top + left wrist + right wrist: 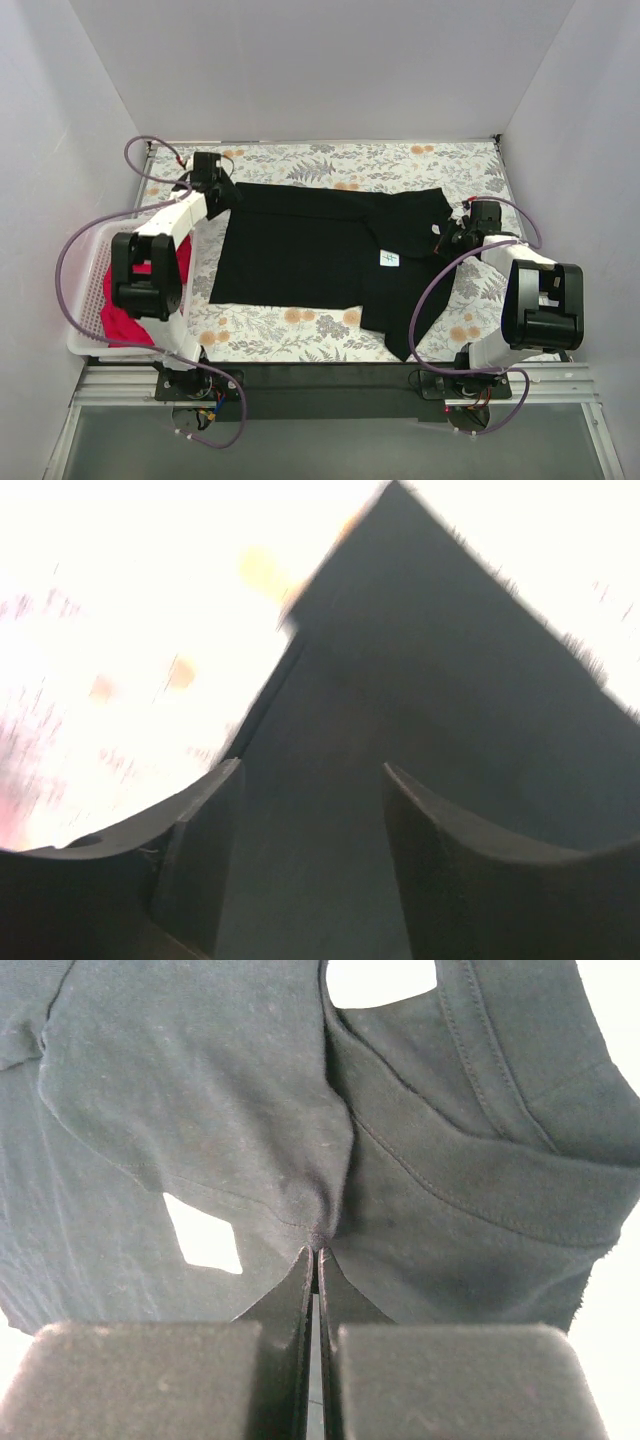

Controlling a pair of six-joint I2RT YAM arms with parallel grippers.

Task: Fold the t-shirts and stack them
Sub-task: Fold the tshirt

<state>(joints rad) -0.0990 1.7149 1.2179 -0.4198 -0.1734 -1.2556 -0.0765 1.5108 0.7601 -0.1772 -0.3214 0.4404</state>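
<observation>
Red shirt (120,320) lies crumpled in basket (86,292), far left. Left tool (226,194) stands part-open over the far-left corner of black shirt (300,250), which is spread flat on desk (300,326). Right tool (317,1252) pinches bunched black cloth, a grip plain only in its wrist view.

Plain white walls (300,60), leaf-print table cover (280,338)

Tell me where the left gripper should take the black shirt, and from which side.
Probably best to pinch the far hem corner of the black shirt, coming down from its left edge. The shirt lies flat, that corner sticks out free by the left gripper, and the right gripper pinches the opposite end.
</observation>
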